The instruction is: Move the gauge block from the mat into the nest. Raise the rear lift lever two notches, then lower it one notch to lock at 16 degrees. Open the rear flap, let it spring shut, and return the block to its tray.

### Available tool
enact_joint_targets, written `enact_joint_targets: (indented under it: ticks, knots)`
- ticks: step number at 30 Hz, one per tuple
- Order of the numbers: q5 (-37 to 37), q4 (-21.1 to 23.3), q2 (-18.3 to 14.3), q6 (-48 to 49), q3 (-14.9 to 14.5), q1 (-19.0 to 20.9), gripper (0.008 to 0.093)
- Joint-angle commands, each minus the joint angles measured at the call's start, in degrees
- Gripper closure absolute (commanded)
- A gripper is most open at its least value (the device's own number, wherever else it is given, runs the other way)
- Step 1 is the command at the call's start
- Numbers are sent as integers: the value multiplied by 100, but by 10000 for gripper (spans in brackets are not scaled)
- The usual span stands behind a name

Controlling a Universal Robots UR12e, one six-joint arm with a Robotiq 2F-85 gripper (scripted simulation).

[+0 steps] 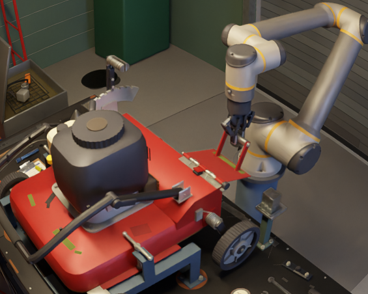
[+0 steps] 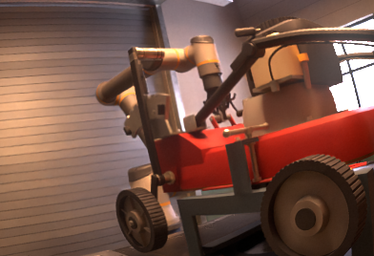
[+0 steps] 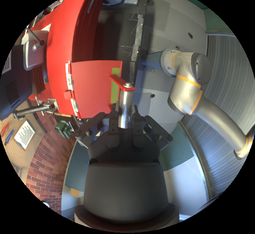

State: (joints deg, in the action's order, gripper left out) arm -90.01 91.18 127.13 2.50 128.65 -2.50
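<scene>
The rear flap's steel handle bar sits clamped in my closed gripper, carried on two red struts above the red rear flap. The flap is swung up to roughly level on its hinge at the back of the red mower deck. The rear lift lever, with a grey grip, stands upright over its notched sector plate at the far side of the mower. A small metal block rests on a bracket stand beside the rear wheel. My gripper is partly hidden behind the mower handle from the second side camera.
The black engine tops the deck, with the mower handle lying across it. My arm's base stands just behind the flap. A grey tub sits at far left and a green cabinet at the back.
</scene>
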Motion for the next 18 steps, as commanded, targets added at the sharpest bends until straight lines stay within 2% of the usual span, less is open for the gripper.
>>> enact_joint_targets:
  ticks: [1,5,18]
  knots:
    - [1,10,5,0,-27,0,713]
    - [1,10,5,0,-27,0,446]
    - [1,10,5,0,-27,0,434]
